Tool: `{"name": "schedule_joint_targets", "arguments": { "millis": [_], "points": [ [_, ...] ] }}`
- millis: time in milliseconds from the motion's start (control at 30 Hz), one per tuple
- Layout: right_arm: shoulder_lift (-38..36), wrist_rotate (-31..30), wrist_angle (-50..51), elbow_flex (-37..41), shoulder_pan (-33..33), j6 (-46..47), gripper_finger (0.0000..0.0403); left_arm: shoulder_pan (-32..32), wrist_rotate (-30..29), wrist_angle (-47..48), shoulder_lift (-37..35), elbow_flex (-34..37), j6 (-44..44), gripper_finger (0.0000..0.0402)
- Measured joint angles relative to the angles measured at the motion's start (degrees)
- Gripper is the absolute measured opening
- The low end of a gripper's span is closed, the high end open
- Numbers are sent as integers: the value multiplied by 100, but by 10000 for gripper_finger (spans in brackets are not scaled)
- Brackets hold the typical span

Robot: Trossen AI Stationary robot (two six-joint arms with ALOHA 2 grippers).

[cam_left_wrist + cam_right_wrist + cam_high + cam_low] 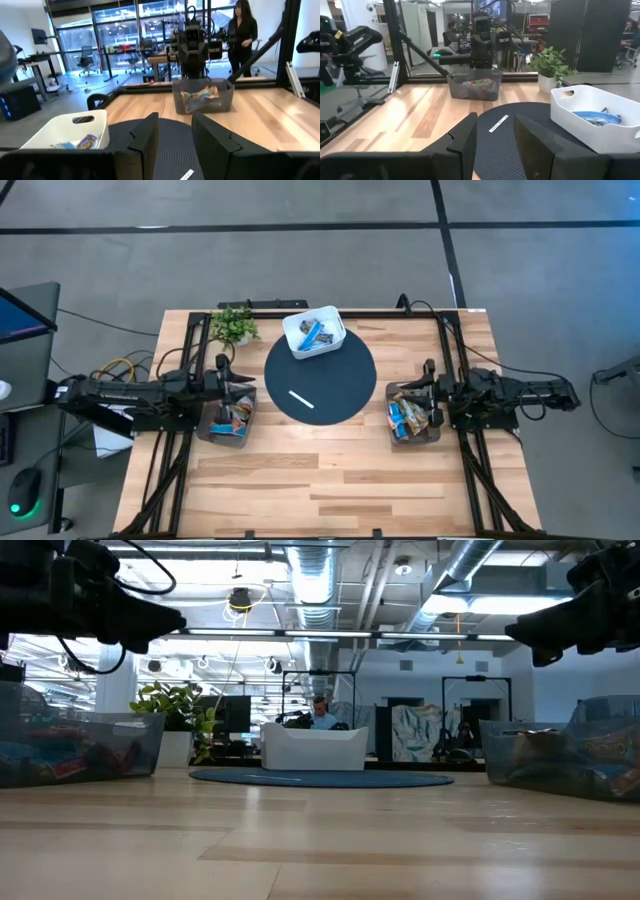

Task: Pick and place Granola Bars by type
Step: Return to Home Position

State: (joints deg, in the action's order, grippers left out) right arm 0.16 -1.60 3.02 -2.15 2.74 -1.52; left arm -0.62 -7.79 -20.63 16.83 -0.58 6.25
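Observation:
Granola bars lie in three places. Blue, tan and red ones fill a clear bin [228, 420] at the table's left. More tan and blue ones fill a clear bin [413, 418] at the right. A few blue-and-white bars [318, 333] lie in the white box [314, 331] on the far side of a dark round mat [320, 377]. My left gripper [246, 387] hovers over the left bin's far edge, open and empty; its own wrist view [175, 122] shows the gap. My right gripper [412, 390] hovers over the right bin's far edge, open and empty, as the right wrist view [495, 122] shows.
A thin white stick [301, 399] lies on the mat. A small potted plant [235, 326] stands at the far left beside the white box. Bare wood [320, 480] lies toward the near edge. A person [243, 30] stands in the room beyond the table.

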Motion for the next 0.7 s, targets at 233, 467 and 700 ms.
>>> {"name": "schedule_joint_targets", "arguments": {
  "millis": [233,467,700],
  "points": [
    [0,5,768,-399,-196,42,123,95,-72,804,-960,0,-85,112],
    [0,199,925,-603,-394,-46,123,434,-572,1667,-1669,0,-152,112],
    [0,644,987,-644,-518,-152,123,819,-782,1665,-1662,0,-216,112]
  ]
}}
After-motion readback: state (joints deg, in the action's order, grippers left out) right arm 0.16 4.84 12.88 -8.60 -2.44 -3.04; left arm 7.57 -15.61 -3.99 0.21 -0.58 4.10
